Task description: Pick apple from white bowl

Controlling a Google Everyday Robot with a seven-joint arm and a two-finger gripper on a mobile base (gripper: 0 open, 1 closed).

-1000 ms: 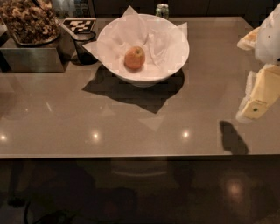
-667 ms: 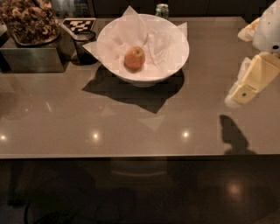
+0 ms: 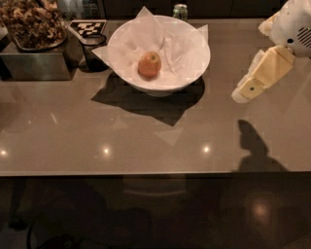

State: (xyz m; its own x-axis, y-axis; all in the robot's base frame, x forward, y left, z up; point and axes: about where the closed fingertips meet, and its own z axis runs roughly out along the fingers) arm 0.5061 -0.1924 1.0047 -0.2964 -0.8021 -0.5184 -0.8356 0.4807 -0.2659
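Observation:
The apple [image 3: 149, 64], small and orange-red with a yellowish patch, lies in the middle of the white bowl [image 3: 190, 73]. The bowl stands at the back of the brown table and is lined with white crinkled paper that sticks out in points. My gripper [image 3: 241, 93] hangs at the right, above the table, well to the right of the bowl and apart from it. Its cream finger points down and to the left. It holds nothing that shows.
A small dark cup [image 3: 92, 51] stands just left of the bowl. A metal box topped with dried brown stuff [image 3: 31, 24] sits at the back left, with a black-and-white marker tag [image 3: 87, 26] beside it. A green can top [image 3: 180, 10] shows behind the bowl. The table's front edge [image 3: 146, 173] runs across below.
My gripper has moved up and to the left, toward the bowl. The apple and bowl have not moved.

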